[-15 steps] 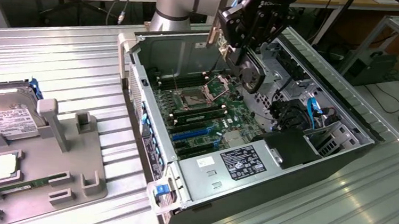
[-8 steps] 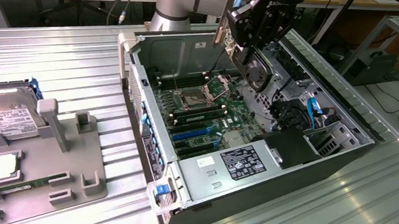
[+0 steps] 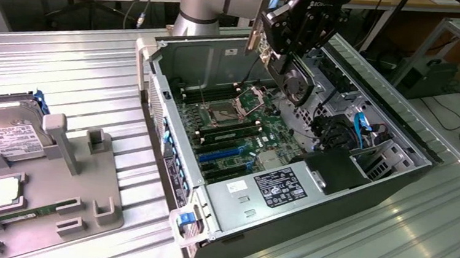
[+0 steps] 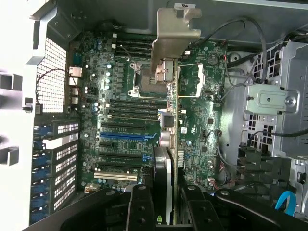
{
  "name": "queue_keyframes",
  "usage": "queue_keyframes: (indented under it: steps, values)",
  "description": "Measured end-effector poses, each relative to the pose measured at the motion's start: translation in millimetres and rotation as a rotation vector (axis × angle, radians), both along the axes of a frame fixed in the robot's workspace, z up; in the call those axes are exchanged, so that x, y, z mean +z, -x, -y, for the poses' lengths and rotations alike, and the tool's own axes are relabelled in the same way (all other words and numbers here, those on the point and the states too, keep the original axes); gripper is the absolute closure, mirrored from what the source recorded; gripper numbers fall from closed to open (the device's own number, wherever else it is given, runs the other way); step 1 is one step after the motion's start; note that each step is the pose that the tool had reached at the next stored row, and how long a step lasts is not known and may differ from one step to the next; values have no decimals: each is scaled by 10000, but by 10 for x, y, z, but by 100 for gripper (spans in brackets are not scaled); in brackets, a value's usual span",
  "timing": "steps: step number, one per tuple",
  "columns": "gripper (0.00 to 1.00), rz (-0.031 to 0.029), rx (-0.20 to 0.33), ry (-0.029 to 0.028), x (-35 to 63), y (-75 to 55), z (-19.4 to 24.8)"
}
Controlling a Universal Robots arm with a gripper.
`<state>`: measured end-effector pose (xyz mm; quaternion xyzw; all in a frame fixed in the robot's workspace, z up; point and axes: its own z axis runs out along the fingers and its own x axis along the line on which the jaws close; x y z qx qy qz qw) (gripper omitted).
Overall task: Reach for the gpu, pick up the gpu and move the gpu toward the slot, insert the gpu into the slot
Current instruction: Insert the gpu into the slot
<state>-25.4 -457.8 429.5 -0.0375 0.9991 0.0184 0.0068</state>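
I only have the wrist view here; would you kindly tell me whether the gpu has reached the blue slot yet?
Observer: No. In the exterior view the gripper holds the gpu raised over the open case, well clear of the slot.
Operator: Thank you. Is anything lying outside the case?
Observer: Yes, on the exterior view's left a grey fixture holds a hard drive and a memory stick.
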Motion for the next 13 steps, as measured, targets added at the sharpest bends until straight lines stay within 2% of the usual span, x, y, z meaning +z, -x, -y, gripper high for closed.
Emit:
queue_keyframes:
  steps: [6,13]
  values:
    - [72,0,29,0,0,0,0]
    - [72,0,1237,0,0,0,0]
